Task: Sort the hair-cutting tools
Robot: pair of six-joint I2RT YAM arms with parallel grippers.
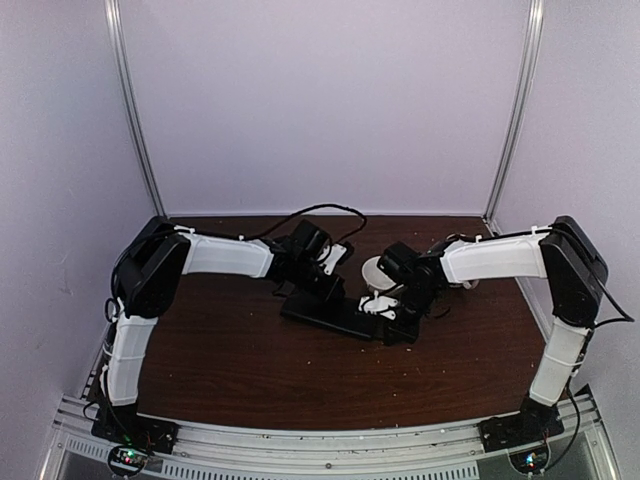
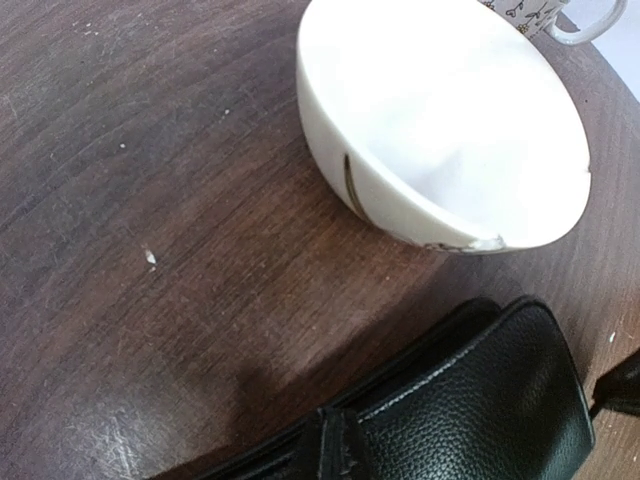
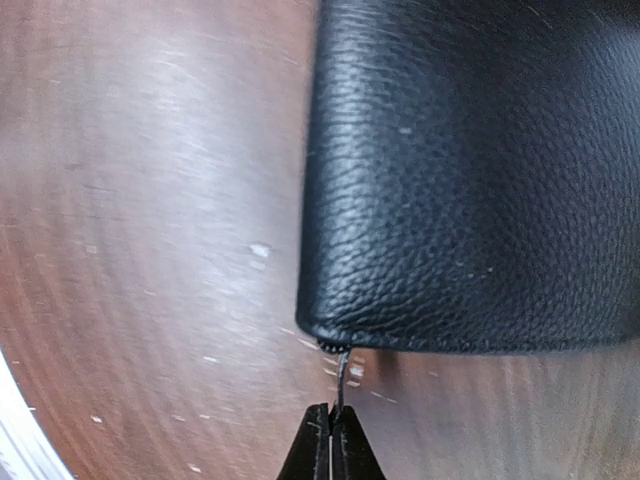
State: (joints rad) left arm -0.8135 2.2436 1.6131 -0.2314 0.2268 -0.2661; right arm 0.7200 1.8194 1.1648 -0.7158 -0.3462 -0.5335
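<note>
**ON THE TABLE: ONE CASE, ONE BOWL, ONE MUG, TWO GRIPPERS**

Black case (image 1: 330,315): count 1. Flat, grained leather. Lies at the middle of the brown table (image 1: 250,370), long axis running 10 to 4 o'clock in the top view.

White bowl (image 2: 440,130): count 1. Stands upright just beside the case, at its 1 o'clock in the top view. Bears a thin dark mark on the outer wall.

Mug (image 2: 585,20): count 1. Shows only a handle and a slice of patterned wall, beyond the bowl at 1 o'clock of the left wrist view.

Left gripper (image 2: 335,445): count 1. Fingers pressed together at 6 o'clock of its own view, right at the case's near seam. Cannot tell whether pinching that seam.

Right gripper (image 3: 330,440): count 1. Fingers pressed together, pinching a thin metal zip pull (image 3: 342,375) projecting from the case's corner toward 6 o'clock. Sits at the case's 4 o'clock end in the top view.

Hair-cutting tools: none in sight in any of the three views. Whereabouts cannot be told.
</note>
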